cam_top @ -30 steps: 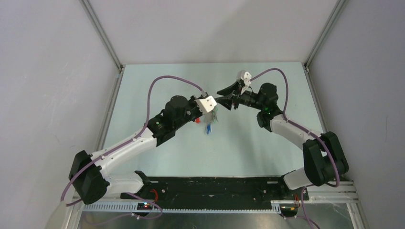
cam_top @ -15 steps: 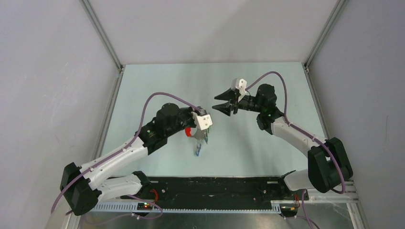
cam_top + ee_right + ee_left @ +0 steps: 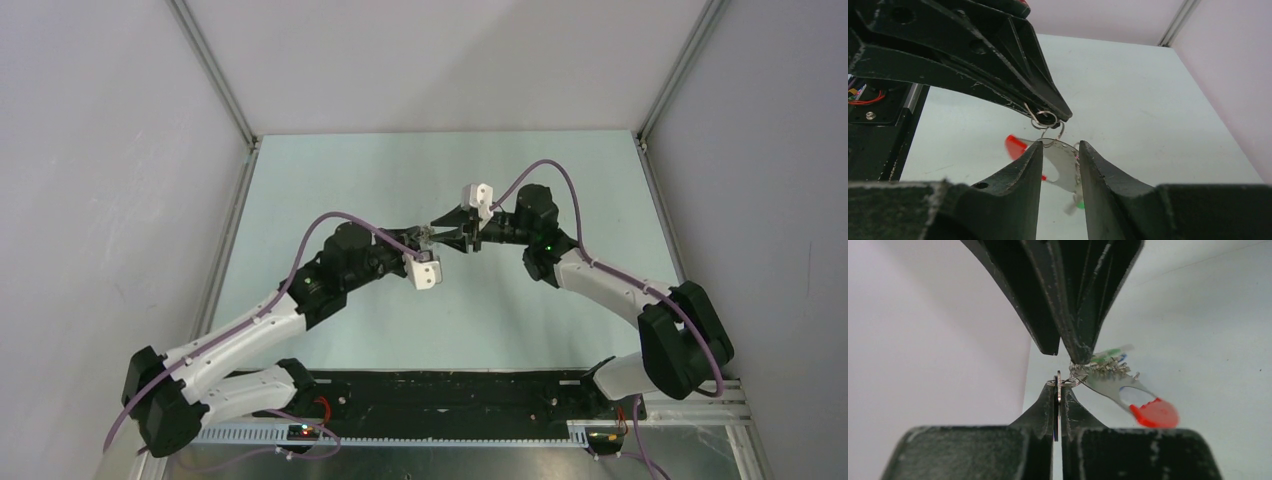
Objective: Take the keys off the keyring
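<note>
My left gripper [image 3: 427, 238] [image 3: 1058, 387] is shut on a thin flat key held edge-on, with a small silver wire ring [image 3: 1070, 382] at its tip. From the ring hang the keys [image 3: 1103, 367], some with green and blue tags, and a flat silver piece with a hole and a red end [image 3: 1154, 413]. I see no separate red loop. My right gripper [image 3: 441, 233] [image 3: 1060, 148] is open, tip to tip with the left one. Its fingers stand on either side of the silver piece [image 3: 1062, 165]. The red end [image 3: 1015, 146] shows behind its left finger.
The bunch is held in the air above the pale green table [image 3: 520, 310]. Grey walls with metal corner posts [image 3: 655, 100] close in the back and sides. The black base rail [image 3: 450, 390] runs along the near edge.
My left arm has swung the bunch down and back up to the middle. My right gripper has moved left and now meets it, straddling the hanging silver piece.
</note>
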`<state>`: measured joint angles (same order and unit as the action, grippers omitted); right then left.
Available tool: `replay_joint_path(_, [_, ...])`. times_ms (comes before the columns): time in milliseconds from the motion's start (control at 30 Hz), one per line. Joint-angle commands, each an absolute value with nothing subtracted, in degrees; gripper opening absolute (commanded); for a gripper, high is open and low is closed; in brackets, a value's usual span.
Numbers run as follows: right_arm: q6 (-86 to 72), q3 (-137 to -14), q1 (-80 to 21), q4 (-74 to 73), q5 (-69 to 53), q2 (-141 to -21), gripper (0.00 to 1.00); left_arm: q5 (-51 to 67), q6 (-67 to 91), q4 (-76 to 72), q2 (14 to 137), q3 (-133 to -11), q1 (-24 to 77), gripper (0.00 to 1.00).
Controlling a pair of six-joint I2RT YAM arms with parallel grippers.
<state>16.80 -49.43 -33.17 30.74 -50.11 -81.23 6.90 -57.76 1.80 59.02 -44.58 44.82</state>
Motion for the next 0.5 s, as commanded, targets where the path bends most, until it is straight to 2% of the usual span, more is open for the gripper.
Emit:
replay_joint_path(0, [17.26,-51.88,-33.33,33.33,-48.27,-81.74,0.36,8.36,-65.17,-1.87,56.40,-43.91,44.46,0.00])
replay_joint_path(467, [16.20,-51.87,-33.87,35.32,-48.59,-82.27,0.34,8.41,-71.08,-0.53,55.62,-46.85,44.48,0.00])
